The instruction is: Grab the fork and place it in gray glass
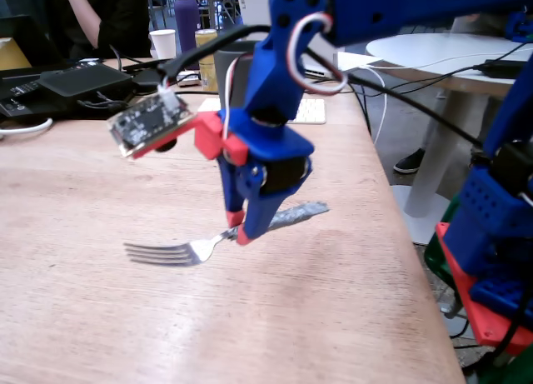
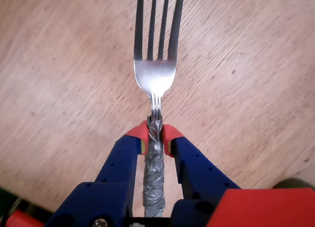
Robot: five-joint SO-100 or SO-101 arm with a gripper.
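The fork (image 1: 196, 251) is silver with four tines and a handle wrapped in crinkled gray tape. It is held above the table surface, tines to the left in the fixed view. My blue gripper (image 1: 240, 231) with red fingertips is shut on the fork's neck, where the tape begins. The wrist view shows the fork (image 2: 155, 74) pinched between the red tips of the gripper (image 2: 155, 133), tines pointing away. The fork is lifted off the wood. The gray glass (image 1: 226, 72) stands at the back of the table, mostly hidden behind my arm.
A gold can (image 1: 205, 63), a white paper cup (image 1: 163, 42) and a purple bottle (image 1: 186, 17) stand at the back. A black laptop and cables (image 1: 67, 88) lie at back left. The table's right edge (image 1: 400, 226) is near my arm's base.
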